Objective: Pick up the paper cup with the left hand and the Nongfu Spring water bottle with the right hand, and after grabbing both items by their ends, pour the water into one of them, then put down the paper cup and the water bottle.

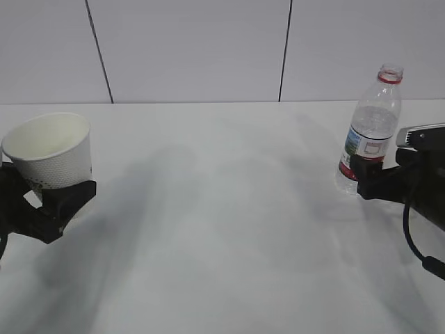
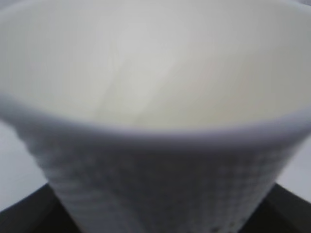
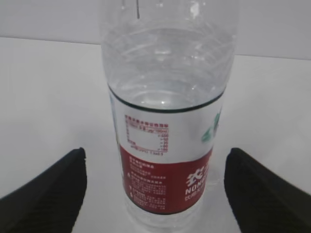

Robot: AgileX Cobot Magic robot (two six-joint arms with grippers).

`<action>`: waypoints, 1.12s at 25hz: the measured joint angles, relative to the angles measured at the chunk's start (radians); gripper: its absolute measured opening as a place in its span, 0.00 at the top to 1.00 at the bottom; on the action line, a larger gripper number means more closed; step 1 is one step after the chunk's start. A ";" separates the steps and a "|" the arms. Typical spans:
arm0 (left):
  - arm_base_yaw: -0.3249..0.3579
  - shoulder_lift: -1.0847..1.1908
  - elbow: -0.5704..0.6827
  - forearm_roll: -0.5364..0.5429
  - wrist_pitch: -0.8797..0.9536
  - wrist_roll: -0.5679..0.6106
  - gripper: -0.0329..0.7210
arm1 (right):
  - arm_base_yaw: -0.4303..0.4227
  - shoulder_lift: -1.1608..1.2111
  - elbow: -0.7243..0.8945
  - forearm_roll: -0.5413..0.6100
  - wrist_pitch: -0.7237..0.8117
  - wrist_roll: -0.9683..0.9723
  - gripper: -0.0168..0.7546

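Paper cup (image 1: 50,152) sat tilted in the left end effector (image 1: 42,205); right end effector (image 3: 155,187) was open around the upright Nongfu Spring water bottle (image 1: 370,131) on the white table (image 1: 222,229), pale panelled wall (image 1: 195,49) behind.

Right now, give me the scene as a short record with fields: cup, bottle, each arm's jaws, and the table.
cup: paper cup, tilted, held off the table between the left gripper's jaws, mouth open, inside looks empty
bottle: water bottle, upright on the table, no cap, red neck ring, partly filled
left jaws: closed on the cup's lower wall
right jaws: right gripper open, fingers apart from the bottle on both sides
table: white table
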 joint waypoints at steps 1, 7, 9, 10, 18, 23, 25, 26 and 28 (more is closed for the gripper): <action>0.000 0.000 0.000 0.000 0.000 0.000 0.18 | 0.000 0.002 -0.008 0.002 0.005 0.000 0.10; 0.000 0.000 0.000 0.000 0.000 0.000 0.18 | 0.000 0.062 -0.037 0.008 -0.010 0.000 0.11; 0.000 0.000 0.000 0.000 0.000 0.000 0.18 | 0.000 0.090 -0.049 0.008 -0.025 0.000 0.11; 0.000 0.000 0.000 0.000 0.000 0.000 0.18 | 0.000 0.102 -0.056 0.008 -0.029 0.000 0.11; 0.000 0.000 0.000 0.000 -0.009 0.000 0.18 | 0.000 0.173 -0.124 0.020 -0.036 0.000 0.11; 0.000 0.000 0.000 0.000 -0.009 0.000 0.18 | 0.000 0.202 -0.155 0.031 -0.036 0.000 0.11; 0.000 0.000 0.000 0.000 -0.009 0.000 0.18 | 0.000 0.217 -0.170 0.033 -0.036 0.000 0.11; 0.000 0.000 0.000 0.000 -0.009 0.000 0.18 | 0.000 0.226 -0.178 0.033 -0.038 0.000 0.11; 0.000 0.000 0.000 0.000 -0.009 0.001 0.18 | 0.000 0.243 -0.193 0.033 -0.039 0.000 0.11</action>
